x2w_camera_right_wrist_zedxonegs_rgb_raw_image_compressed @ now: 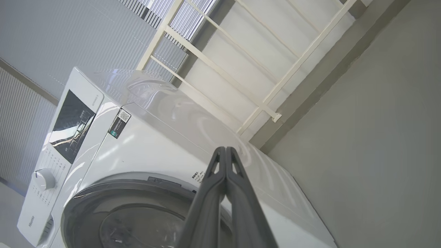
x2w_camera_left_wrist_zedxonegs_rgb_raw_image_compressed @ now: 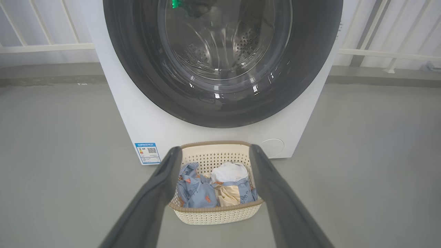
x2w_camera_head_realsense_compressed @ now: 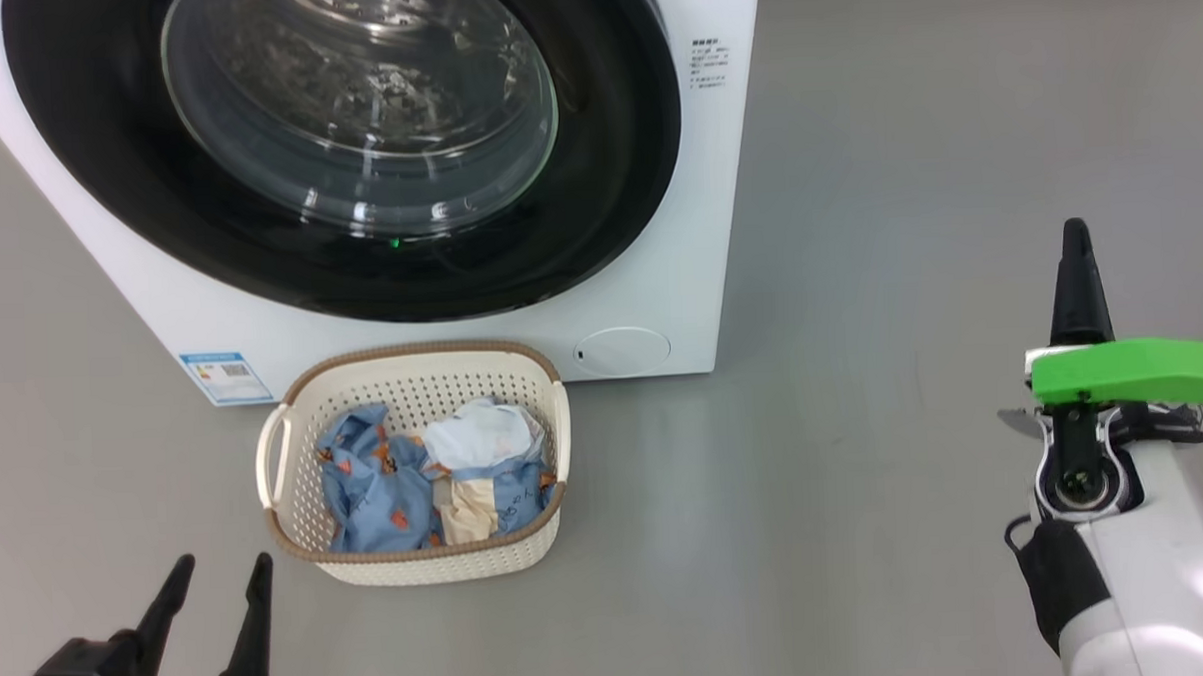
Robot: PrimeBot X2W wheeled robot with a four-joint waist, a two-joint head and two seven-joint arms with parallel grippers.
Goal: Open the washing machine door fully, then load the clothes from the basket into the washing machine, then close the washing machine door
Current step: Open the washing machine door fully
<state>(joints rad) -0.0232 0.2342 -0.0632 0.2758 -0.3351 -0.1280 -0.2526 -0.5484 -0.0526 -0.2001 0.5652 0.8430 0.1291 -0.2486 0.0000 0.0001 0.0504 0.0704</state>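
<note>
The white washing machine (x2w_camera_head_realsense_compressed: 649, 276) stands ahead with its black-rimmed glass door (x2w_camera_head_realsense_compressed: 354, 116) closed flat against the front. On the floor before it sits the cream basket (x2w_camera_head_realsense_compressed: 419, 564), holding blue, white and cream clothes (x2w_camera_head_realsense_compressed: 436, 474). My left gripper (x2w_camera_head_realsense_compressed: 215, 582) is open at the lower left, short of the basket's near left corner. In the left wrist view the left gripper (x2w_camera_left_wrist_zedxonegs_rgb_raw_image_compressed: 215, 151) frames the basket (x2w_camera_left_wrist_zedxonegs_rgb_raw_image_compressed: 217, 215) and clothes (x2w_camera_left_wrist_zedxonegs_rgb_raw_image_compressed: 213, 187) between its spread fingers. My right gripper (x2w_camera_head_realsense_compressed: 1075, 231) is raised at the right, fingers pressed together and empty; the right gripper (x2w_camera_right_wrist_zedxonegs_rgb_raw_image_compressed: 225, 150) points toward the machine (x2w_camera_right_wrist_zedxonegs_rgb_raw_image_compressed: 144, 144) and its door (x2w_camera_right_wrist_zedxonegs_rgb_raw_image_compressed: 137, 213).
Bare grey floor (x2w_camera_head_realsense_compressed: 909, 267) lies to the right of the machine and around the basket. A white railing (x2w_camera_right_wrist_zedxonegs_rgb_raw_image_compressed: 241, 58) and wall stand behind the machine. A blue label (x2w_camera_head_realsense_compressed: 225, 377) and a round white flap (x2w_camera_head_realsense_compressed: 622, 350) sit low on the machine's front.
</note>
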